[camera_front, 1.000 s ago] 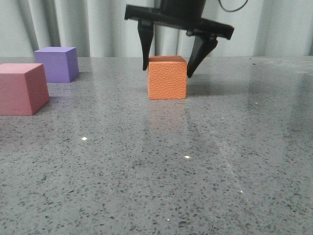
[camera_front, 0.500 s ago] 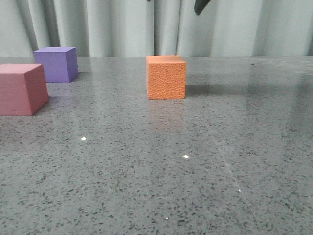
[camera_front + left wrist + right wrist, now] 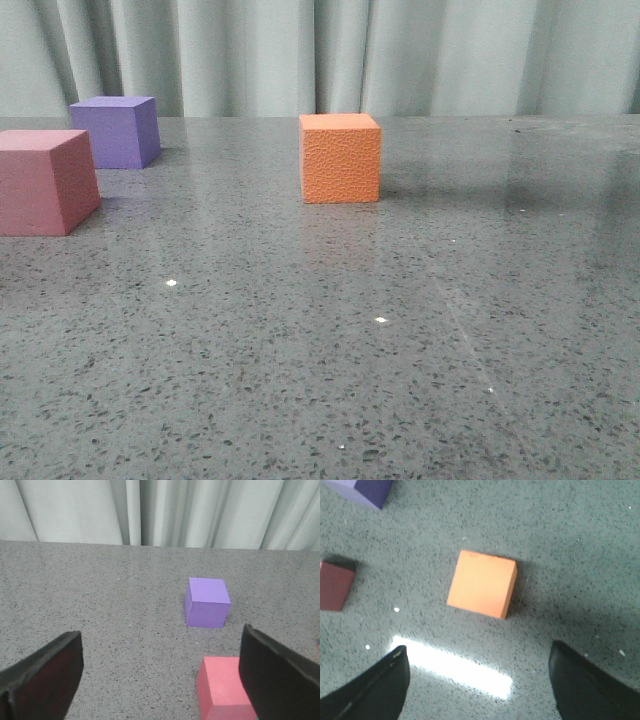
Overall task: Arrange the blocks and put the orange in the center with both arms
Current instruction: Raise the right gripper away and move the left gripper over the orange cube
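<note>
Front view: orange cube (image 3: 340, 158) sits alone, flat on the grey speckled table (image 3: 400, 350), just above frame centre. Nothing touches it. Purple cube (image 3: 117, 130) is upper left, near the curtain (image 3: 300, 55). Pink cube (image 3: 45, 180) is at the left edge, lower and nearer the camera than the purple one, apart from it. No gripper shows in this view.

Right wrist view: right gripper (image 3: 477, 680) hangs above the table, jaws spread wide, nothing between them. One dark finger (image 3: 370, 690) fills the lower left corner, the other the lower right. Orange cube is in frame centre, clear of both fingers. Purple cube cut off at the top left corner, pink cube at the left edge. Bright strip of glare on the table between the fingers.

Left wrist view: left gripper (image 3: 160, 680) also spread, empty. Purple cube sits right of centre. Pink cube is lower right; the right-hand finger (image 3: 280, 675) overlaps its edge in the picture, though contact probably isn't there; can't confirm from this angle.
</note>
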